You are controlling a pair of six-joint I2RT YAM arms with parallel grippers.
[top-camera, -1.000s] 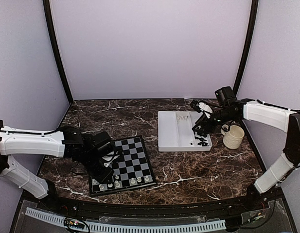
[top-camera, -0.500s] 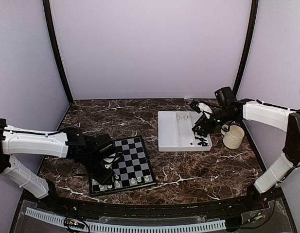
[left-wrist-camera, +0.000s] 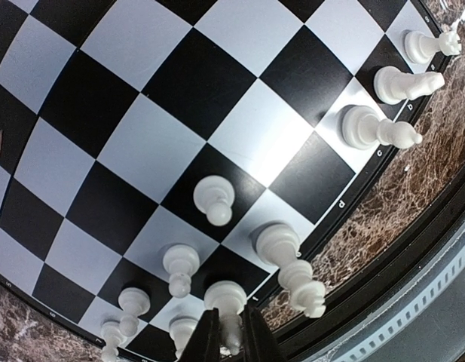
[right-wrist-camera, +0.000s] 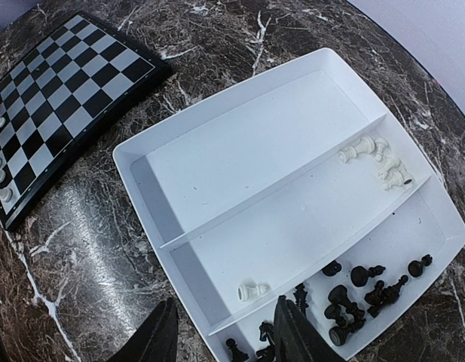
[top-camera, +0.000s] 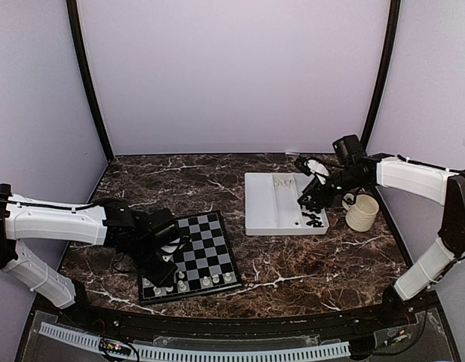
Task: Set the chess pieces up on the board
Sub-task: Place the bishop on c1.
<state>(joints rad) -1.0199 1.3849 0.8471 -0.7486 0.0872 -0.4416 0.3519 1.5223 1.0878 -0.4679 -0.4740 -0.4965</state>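
The board (top-camera: pixel 206 235) lies at the front left, with white chess pieces (top-camera: pixel 193 283) lined along its near edge. My left gripper (top-camera: pixel 166 265) is low over the near-left corner. In the left wrist view its fingers (left-wrist-camera: pixel 230 323) pinch the top of a white piece (left-wrist-camera: pixel 226 296) that stands on a near-edge square. Other white pieces (left-wrist-camera: pixel 214 200) stand around it, and a tall one (left-wrist-camera: pixel 292 265) is just to the right. My right gripper (right-wrist-camera: pixel 224 332) hangs open over the near edge of the tray (right-wrist-camera: pixel 240 158), with nothing between its fingers.
The white tray (top-camera: pixel 266 205) holds several black pieces (right-wrist-camera: pixel 353 298) in one compartment. Its middle compartment holds a few white ones (right-wrist-camera: pixel 368 148) and a lone white pawn (right-wrist-camera: pixel 253 289). A cream ribbed mug (top-camera: pixel 362 212) stands right of the tray.
My left arm has edged a little to the right over the board's near corner. The right arm has not moved.
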